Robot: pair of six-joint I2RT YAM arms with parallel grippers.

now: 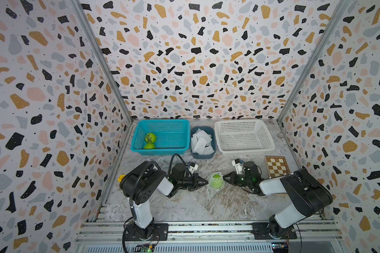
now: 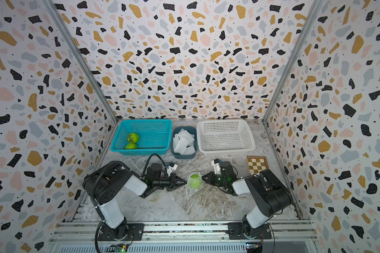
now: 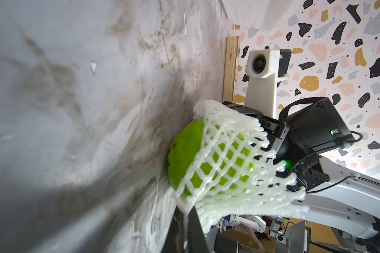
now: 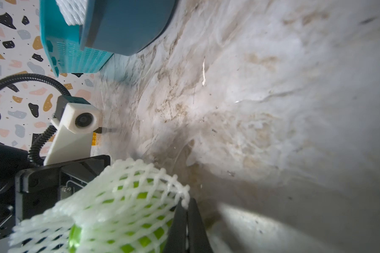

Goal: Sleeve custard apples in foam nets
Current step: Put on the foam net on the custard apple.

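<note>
One green custard apple [image 1: 216, 183] [image 2: 195, 183] lies mid-table, partly inside a white foam net [image 1: 213, 188] [image 3: 233, 153] [image 4: 130, 192]. My left gripper [image 1: 206, 182] [image 2: 185, 181] [image 3: 188, 213] is shut on the net's edge on its left side. My right gripper [image 1: 224, 177] [image 2: 203, 177] [image 4: 185, 204] is shut on the opposite edge. The fruit's bare green side [image 3: 184, 153] rests on the table. Two more custard apples [image 1: 150, 137] [image 1: 149, 146] sit in the teal basket [image 1: 176, 151] at the back left. Several spare foam nets [image 1: 201, 140] fill a dark blue tub [image 1: 203, 156].
An empty white perforated basket [image 1: 246, 151] stands at the back right. A small chessboard [image 1: 276, 166] lies beside the right arm. A small yellow object [image 1: 120, 177] sits by the left wall. Patterned walls close in three sides.
</note>
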